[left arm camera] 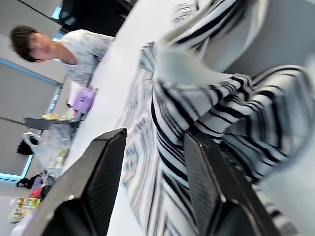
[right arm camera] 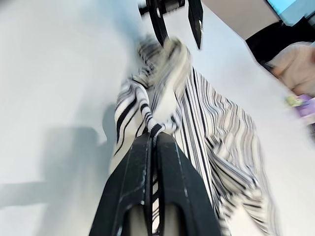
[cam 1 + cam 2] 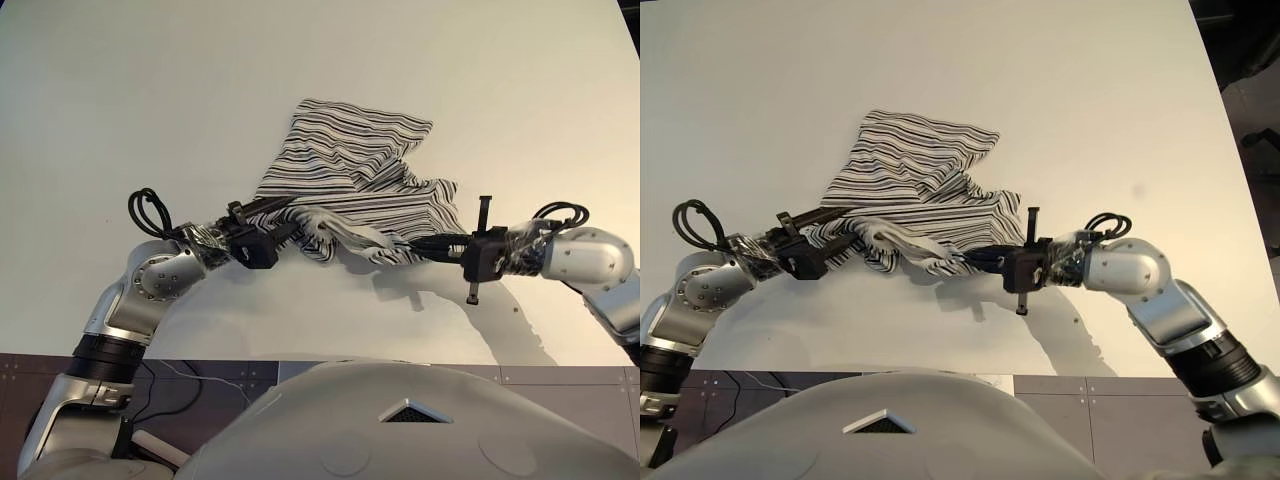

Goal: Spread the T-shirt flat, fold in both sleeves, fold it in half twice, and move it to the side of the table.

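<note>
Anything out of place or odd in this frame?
The T-shirt lies crumpled on the table, one part folded over askew, its near edge bunched into a twisted strand. The right gripper is shut on that strand; the left gripper is open around the fabric. No damage shows.

Head stereo pair looks forward and down over the table [image 3: 120, 100]; both eyes share nearly the same field, centred on the T-shirt [image 3: 345, 150]. Wrist views sit close behind the left gripper [image 1: 155, 135] and right gripper [image 2: 153, 138], facing outward onto that T-shirt.
</note>
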Robot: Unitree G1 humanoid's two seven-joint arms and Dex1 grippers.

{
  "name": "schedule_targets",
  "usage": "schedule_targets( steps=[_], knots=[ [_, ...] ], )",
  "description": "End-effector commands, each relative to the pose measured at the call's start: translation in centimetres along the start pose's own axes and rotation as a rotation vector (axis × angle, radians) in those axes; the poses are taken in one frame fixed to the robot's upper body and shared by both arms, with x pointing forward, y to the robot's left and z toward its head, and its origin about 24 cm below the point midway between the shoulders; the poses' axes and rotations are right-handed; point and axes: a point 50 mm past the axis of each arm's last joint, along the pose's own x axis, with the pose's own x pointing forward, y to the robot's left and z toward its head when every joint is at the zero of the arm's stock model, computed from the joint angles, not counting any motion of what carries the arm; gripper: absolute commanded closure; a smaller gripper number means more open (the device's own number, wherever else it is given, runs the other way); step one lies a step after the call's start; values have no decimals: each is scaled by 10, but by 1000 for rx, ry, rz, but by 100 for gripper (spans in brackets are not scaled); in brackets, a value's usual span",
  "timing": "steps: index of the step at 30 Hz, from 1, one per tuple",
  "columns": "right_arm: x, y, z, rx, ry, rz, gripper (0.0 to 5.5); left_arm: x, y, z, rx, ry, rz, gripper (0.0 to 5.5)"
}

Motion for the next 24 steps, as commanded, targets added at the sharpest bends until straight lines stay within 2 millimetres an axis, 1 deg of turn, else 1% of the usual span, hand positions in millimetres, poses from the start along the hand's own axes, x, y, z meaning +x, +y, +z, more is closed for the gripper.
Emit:
schedule_targets(
  steps=[1, 2, 3, 4, 5, 6, 7, 10, 12, 14, 17, 18, 19, 20, 22, 23, 24],
  knots=[
    [-16, -22, 29, 325, -111, 59, 538, 0, 15, 4, 2, -9, 60, 343],
    [-19, -32, 29, 399, -124, 37, 538, -1, 15, 3, 1, -2, 57, 343],
    [-20, -42, 20, 448, -93, -1, 538, -2, 13, 2, -2, 5, 45, 343],
    [-22, -46, 9, 481, -43, -29, 538, -2, 11, 1, -5, 9, 30, 343],
    [-22, -49, -9, 496, 40, -66, 538, -2, 7, 0, -9, 17, 2, 343],
    [-21, -48, -24, 499, 107, -81, 538, -2, 2, -1, -14, 23, -36, 343],
    [-19, -46, -31, 491, 139, -88, 538, -2, -2, -1, -15, 24, -72, 343],
    [-12, -34, -33, 447, 156, -52, 538, -6, -14, 4, -43, 13, -146, 343],
    [-10, -21, -38, 425, 187, -17, 538, -10, -23, 7, -75, 12, -185, 343],
    [-10, -14, -42, 408, 211, -2, 538, -11, -30, 7, -99, 26, -212, 343],
    [-11, -6, -51, 378, 263, 30, 538, -8, -44, -4, -99, 103, -277, 343],
    [-12, -3, -58, 345, 309, 40, 538, -7, -47, -8, -85, 119, -288, 343],
    [-14, -2, -66, 315, 352, 43, 538, -6, -48, -10, -77, 126, -287, 343],
    [-18, -2, -76, 269, 413, 31, 538, -5, -44, -10, -71, 121, -271, 343],
    [-25, -4, -96, 170, 524, -3, 538, -7, -32, -10, -58, 100, -242, 343],
    [-28, -4, -105, 119, 569, -18, 538, -8, -24, -9, -58, 82, -228, 343],
    [-32, -8, -113, 63, 613, -41, 538, -9, -12, -6, -72, 60, -203, 343]
  ],
)
